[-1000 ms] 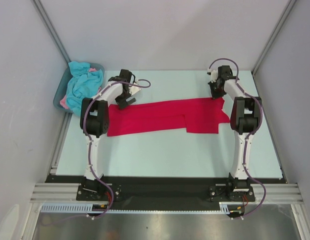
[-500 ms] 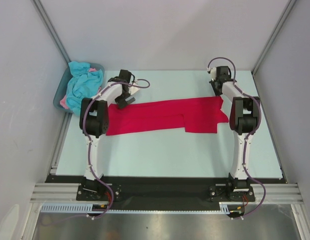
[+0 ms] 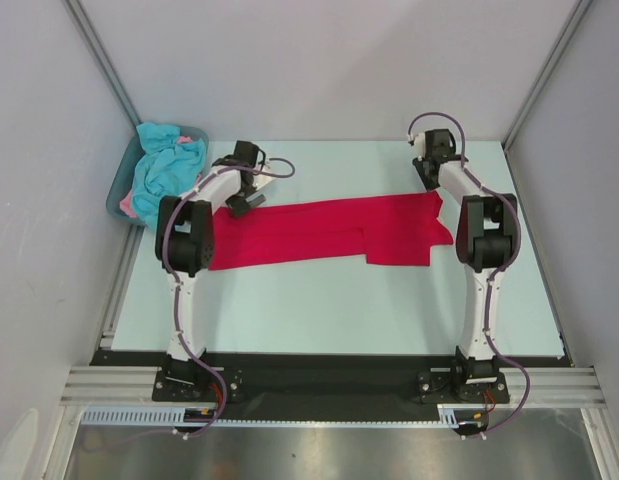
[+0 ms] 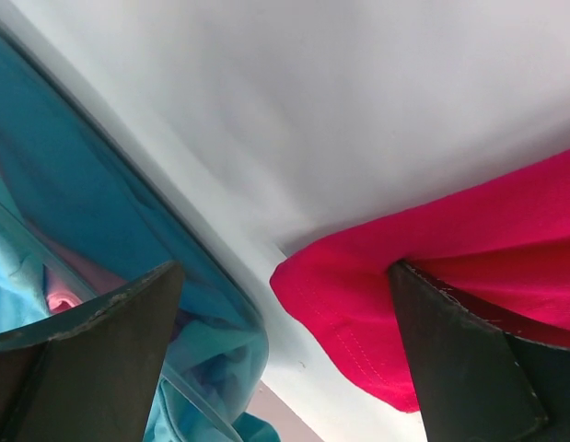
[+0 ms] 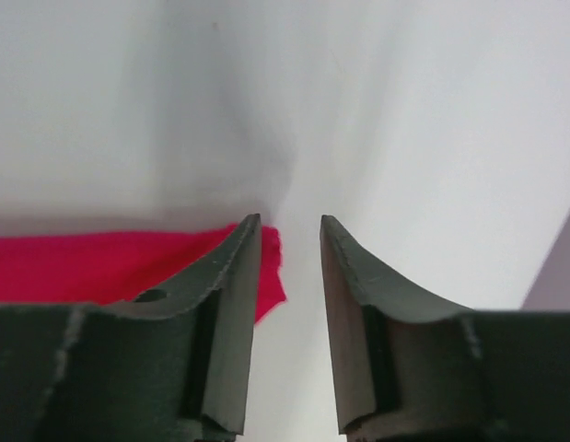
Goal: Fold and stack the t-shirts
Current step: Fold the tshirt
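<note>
red shirt (image 3: 329,232) lies flat on the table (image 3: 339,300) as a long strip. looks part-folded: lengthwise fold in, cross folds not yet done. it spans the gap between the tools, far-left corner just by the left gripper (image 3: 243,202), far-right corner just beside the right gripper (image 3: 427,180). left jaws wide, nothing in them. right jaws narrow, slim gap, empty. no stack started. left of the left gripper, the tub (image 3: 117,196) holds a turquoise shirt (image 3: 164,170) and a pink one (image 3: 127,206), both unfolded. count: 1 red, at least 1 turquoise, 1 pink showing; the heap hides any more. 1 tub, 2 grippers.
</note>
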`<state>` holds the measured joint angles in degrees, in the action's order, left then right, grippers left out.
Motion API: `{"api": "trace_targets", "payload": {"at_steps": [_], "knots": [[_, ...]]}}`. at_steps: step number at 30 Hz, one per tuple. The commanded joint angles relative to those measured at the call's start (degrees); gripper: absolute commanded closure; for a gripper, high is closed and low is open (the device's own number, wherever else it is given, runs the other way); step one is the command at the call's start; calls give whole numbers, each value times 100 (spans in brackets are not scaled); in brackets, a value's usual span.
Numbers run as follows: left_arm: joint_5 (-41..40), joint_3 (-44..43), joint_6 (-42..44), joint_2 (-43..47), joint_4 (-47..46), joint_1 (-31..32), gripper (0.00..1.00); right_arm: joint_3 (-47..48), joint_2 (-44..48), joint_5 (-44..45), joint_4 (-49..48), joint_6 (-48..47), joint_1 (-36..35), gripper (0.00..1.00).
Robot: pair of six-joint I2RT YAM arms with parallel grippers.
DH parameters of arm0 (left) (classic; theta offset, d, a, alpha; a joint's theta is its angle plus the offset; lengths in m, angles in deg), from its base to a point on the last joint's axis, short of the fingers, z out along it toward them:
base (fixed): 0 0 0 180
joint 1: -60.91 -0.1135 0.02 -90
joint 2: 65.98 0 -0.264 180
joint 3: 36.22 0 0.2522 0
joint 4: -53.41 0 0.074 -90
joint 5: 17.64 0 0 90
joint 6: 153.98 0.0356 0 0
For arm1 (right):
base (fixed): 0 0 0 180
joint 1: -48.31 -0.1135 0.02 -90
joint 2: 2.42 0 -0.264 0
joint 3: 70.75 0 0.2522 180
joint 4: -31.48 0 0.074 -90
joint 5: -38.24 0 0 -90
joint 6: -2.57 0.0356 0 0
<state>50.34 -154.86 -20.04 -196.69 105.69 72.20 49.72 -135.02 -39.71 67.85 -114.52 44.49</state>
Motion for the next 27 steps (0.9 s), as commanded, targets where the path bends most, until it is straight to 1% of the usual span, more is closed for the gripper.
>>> {"api": "trace_targets", "payload": {"at_steps": [1,3,5,7,8,9,10,12,13,15,17,18,21,27], "knots": [[-206,117,-70,406,-178,-162,0,69,935,131,120,-7,-49,62],[-119,178,-149,564,-397,-153,0,-19,1147,87,156,11,-67,58],[66,266,-184,906,-634,-136,0,-116,1446,-115,340,81,-93,58],[268,345,-263,1284,-898,-109,0,-99,1605,-597,752,204,-111,63],[355,389,-272,1399,-977,-92,0,-98,1727,-843,945,230,-111,70],[426,442,-281,1504,-1065,-74,0,-98,1754,-1028,1112,309,-119,100],[470,486,-264,1636,-1127,-31,0,-64,1755,-1517,1592,362,-120,100],[585,582,-168,1926,-1172,31,0,104,1606,-2177,2183,389,-137,100],[594,626,-132,2005,-1198,83,0,69,1553,-2320,2534,432,-137,100],[567,775,-44,2234,-1251,119,0,-185,1439,-2689,2774,477,-128,100],[550,881,-18,2374,-1277,154,0,-466,1421,-2796,2810,512,-137,100],[550,977,-9,2497,-1277,154,0,-763,1438,-2822,2784,521,-146,100],[488,1171,-17,2778,-1321,163,0,-1178,1456,-2718,2460,564,-164,100],[348,1531,140,3244,-1356,189,0,-1460,1307,-2560,2336,617,-164,100]]}}
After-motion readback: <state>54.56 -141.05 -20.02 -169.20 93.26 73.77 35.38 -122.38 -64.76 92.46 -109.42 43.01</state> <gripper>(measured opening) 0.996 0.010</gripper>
